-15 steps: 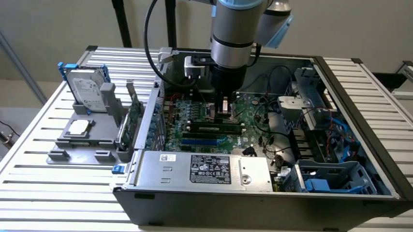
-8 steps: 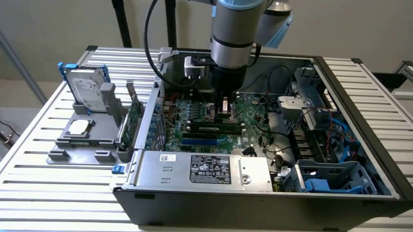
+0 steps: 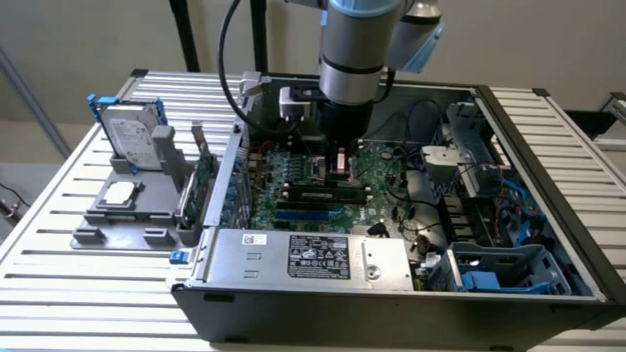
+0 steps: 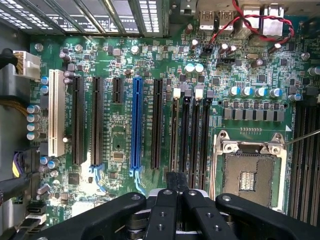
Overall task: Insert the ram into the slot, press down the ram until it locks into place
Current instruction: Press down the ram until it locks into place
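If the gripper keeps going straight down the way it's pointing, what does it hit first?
Probably the motherboard right below the gripper, around the black memory slots beside the CPU socket. Depth is unclear, so which slot can't be told.

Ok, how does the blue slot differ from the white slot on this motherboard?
The blue slot is narrower; the white slot is broader. The blue slot sits between black slots, the white slot near the edge of the motherboard. Both are long, empty and parallel.
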You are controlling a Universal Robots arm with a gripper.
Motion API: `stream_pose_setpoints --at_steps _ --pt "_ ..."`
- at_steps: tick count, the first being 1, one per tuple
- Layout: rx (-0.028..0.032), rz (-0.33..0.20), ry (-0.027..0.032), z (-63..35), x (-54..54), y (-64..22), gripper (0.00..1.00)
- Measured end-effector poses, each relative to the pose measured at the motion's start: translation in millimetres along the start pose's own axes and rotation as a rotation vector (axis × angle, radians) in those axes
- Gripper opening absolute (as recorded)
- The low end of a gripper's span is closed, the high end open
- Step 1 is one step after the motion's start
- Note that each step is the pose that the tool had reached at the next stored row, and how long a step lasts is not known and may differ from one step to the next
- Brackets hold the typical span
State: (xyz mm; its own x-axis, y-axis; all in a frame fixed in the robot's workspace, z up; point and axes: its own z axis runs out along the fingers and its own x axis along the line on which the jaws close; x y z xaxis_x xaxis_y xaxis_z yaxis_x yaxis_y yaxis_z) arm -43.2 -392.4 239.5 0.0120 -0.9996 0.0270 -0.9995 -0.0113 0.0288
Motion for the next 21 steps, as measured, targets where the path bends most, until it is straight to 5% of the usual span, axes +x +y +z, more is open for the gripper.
stream_pose_setpoints --at_steps 21 --pt "-0.0002 0.000 -0.0053 9.2 -0.9 -0.1 0.11"
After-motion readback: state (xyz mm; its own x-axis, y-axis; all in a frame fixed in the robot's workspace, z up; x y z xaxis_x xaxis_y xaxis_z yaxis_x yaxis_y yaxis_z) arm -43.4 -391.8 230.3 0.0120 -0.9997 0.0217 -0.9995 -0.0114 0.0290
